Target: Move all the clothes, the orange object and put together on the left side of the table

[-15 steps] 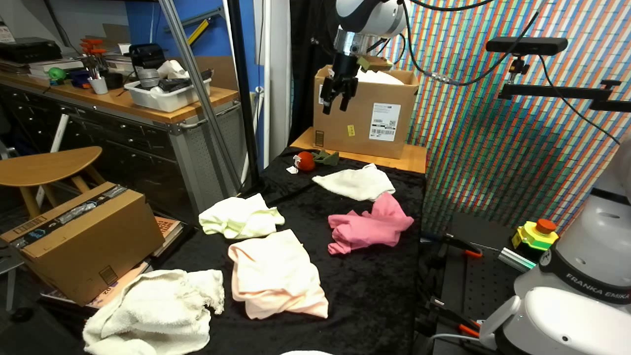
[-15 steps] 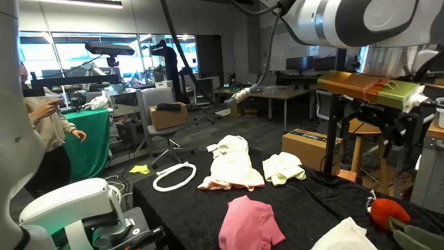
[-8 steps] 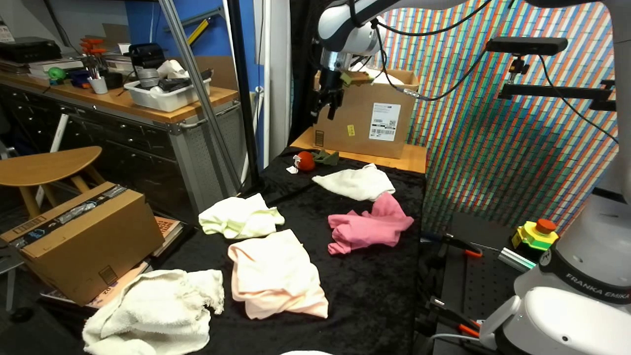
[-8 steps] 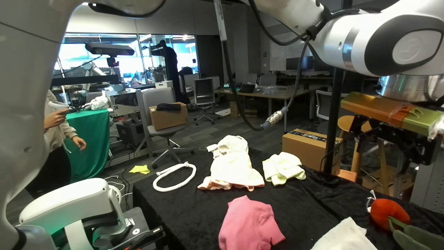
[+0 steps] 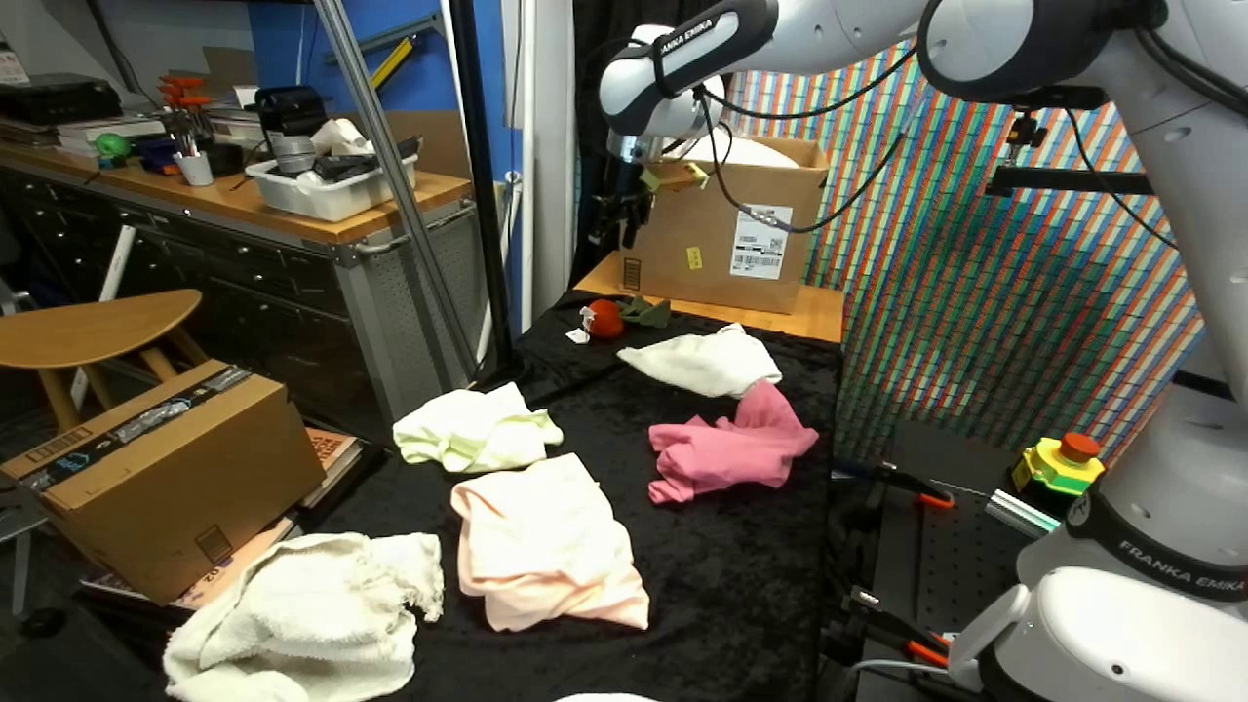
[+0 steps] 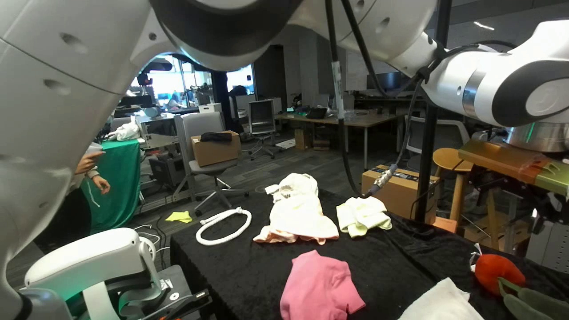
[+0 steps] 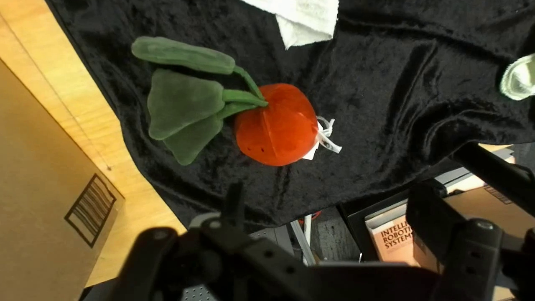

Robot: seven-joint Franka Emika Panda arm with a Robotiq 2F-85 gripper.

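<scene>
Wrist view showed the gripper (image 7: 328, 196) with its jaws spread well apart, hanging higher than the black-topped table (image 7: 368, 83), where the orange object (image 7: 278, 125) lay near the edge with its leafy side toward a strip of pale wood (image 7: 100, 146). In an exterior view, a white cloth (image 5: 707, 361) lay near the orange object and a bright pink cloth (image 5: 731, 448) just beside that. Farther off, a cream-yellow cloth (image 5: 478, 429), a pale pink cloth (image 5: 551, 551) and a rumpled off-white cloth (image 5: 302, 614) lay in a loose group, near one another.
</scene>
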